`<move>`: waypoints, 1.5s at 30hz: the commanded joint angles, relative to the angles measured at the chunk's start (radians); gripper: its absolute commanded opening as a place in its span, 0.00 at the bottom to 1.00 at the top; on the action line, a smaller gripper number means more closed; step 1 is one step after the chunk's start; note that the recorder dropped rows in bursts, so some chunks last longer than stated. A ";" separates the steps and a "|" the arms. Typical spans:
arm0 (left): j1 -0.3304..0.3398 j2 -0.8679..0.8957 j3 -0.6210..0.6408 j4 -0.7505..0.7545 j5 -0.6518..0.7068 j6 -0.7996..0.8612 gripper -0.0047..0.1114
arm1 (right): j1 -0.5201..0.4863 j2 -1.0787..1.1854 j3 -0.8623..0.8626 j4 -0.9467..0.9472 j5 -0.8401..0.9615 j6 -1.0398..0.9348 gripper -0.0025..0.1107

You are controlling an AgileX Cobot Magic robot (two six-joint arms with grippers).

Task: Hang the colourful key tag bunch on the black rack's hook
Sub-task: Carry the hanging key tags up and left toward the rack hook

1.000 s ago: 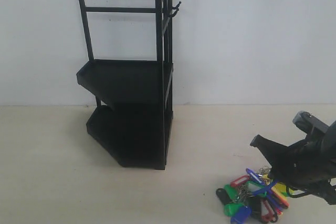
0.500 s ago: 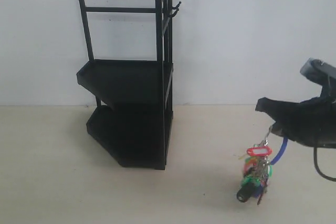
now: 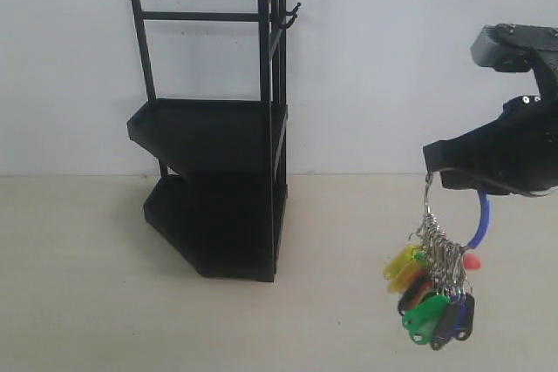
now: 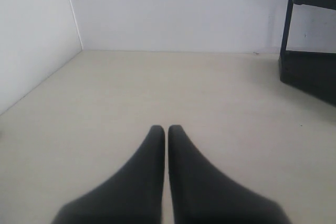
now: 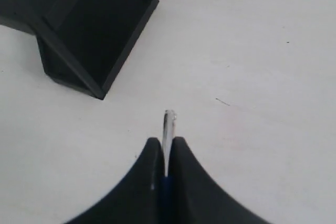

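The colourful key tag bunch (image 3: 433,289) dangles clear of the table on its metal rings and blue loop (image 3: 480,219), low at the right. My right gripper (image 3: 433,163) is shut on that loop; in the right wrist view a metal ring (image 5: 168,124) pokes out between the shut fingertips (image 5: 166,142). The black rack (image 3: 218,128) stands left of centre, and its hook (image 3: 292,13) juts from the upper right post, well above and left of the bunch. The rack's base (image 5: 89,40) also shows in the right wrist view. My left gripper (image 4: 166,129) is shut and empty over bare table.
A white wall runs behind the table. The rack's lower corner (image 4: 310,40) shows at the edge of the left wrist view. Beige tabletop (image 3: 349,241) lies between the rack and the hanging bunch.
My right gripper has risen with the bunch: the tags lay on the table a second ago and now hang free, higher than half a second ago. The rack has not moved.
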 commanded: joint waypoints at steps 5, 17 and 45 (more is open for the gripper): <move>-0.001 0.004 -0.002 0.000 -0.003 -0.006 0.08 | 0.029 -0.020 -0.023 -0.028 0.051 -0.069 0.02; -0.001 0.004 -0.002 0.000 -0.003 -0.006 0.08 | 0.034 -0.020 -0.027 -0.283 -0.042 0.330 0.02; -0.001 0.004 -0.002 0.000 -0.003 -0.006 0.08 | 0.103 -0.020 -0.041 -0.236 -0.073 0.194 0.02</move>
